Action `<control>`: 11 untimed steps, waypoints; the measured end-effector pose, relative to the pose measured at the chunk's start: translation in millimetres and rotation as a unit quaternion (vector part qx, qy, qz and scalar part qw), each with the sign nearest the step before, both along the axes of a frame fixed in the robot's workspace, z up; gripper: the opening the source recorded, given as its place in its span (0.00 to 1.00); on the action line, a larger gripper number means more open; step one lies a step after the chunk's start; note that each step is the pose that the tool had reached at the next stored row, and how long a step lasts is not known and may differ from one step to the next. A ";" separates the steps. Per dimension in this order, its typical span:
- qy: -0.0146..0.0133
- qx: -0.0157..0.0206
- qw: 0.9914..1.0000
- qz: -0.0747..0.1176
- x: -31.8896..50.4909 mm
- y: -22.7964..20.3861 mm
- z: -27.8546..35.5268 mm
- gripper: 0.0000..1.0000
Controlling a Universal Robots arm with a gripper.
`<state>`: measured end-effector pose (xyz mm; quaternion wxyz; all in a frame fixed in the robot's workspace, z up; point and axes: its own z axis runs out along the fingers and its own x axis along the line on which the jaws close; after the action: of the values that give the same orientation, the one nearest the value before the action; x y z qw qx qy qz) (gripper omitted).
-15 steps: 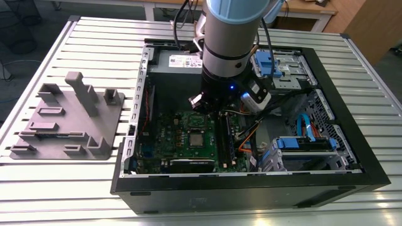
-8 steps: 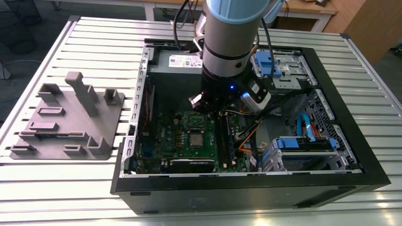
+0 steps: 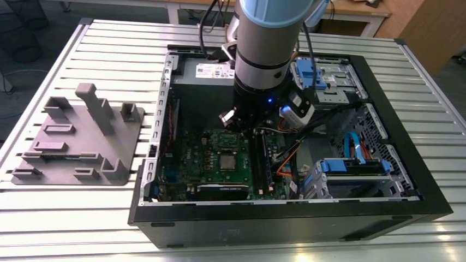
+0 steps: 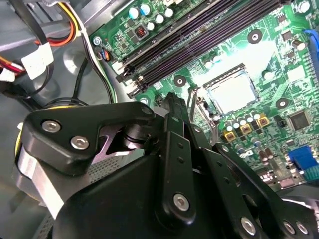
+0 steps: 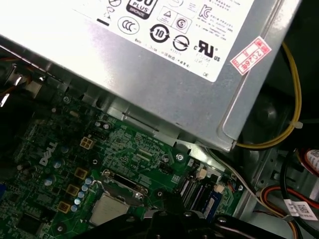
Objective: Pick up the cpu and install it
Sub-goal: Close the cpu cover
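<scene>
The cpu point(image 3: 228, 161) is a pale silver square lying flat inside the socket frame point(image 4: 199, 102) on the green motherboard point(image 3: 211, 169), within the open computer case. Both wrist views show the cpu point(image 4: 230, 91) point(image 5: 108, 209) with nothing on it. My gripper point(image 3: 244, 126) hangs from the arm just above the board, a short way from the cpu toward the power supply. Its black linkage point(image 4: 172, 149) takes up the near part of the second wrist view, and its edge point(image 5: 184, 221) shows in the first wrist view. Nothing is seen held in it.
A silver power supply point(image 3: 204, 71) point(image 5: 149, 74) stands close behind the gripper. Black memory slots point(image 4: 199, 40) run beside the socket. Drive cages with blue clips point(image 3: 350, 169) and loose cables point(image 5: 294, 124) crowd the case's right. A grey plastic tray with posts point(image 3: 80, 142) lies on the slatted table point(image 3: 109, 43).
</scene>
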<state>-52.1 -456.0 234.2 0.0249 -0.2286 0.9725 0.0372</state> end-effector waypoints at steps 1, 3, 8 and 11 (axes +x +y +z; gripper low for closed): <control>0.000 0.000 1.000 0.003 0.1 0.2 0.0 0.11; 0.000 0.000 1.000 0.007 0.3 0.6 -0.1 0.11; 0.000 0.000 1.000 0.015 1.3 1.7 0.0 0.11; 0.000 0.000 1.000 0.020 1.9 2.7 0.0 0.11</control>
<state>-50.3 -453.4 234.2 0.0241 -0.2480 0.9677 0.0377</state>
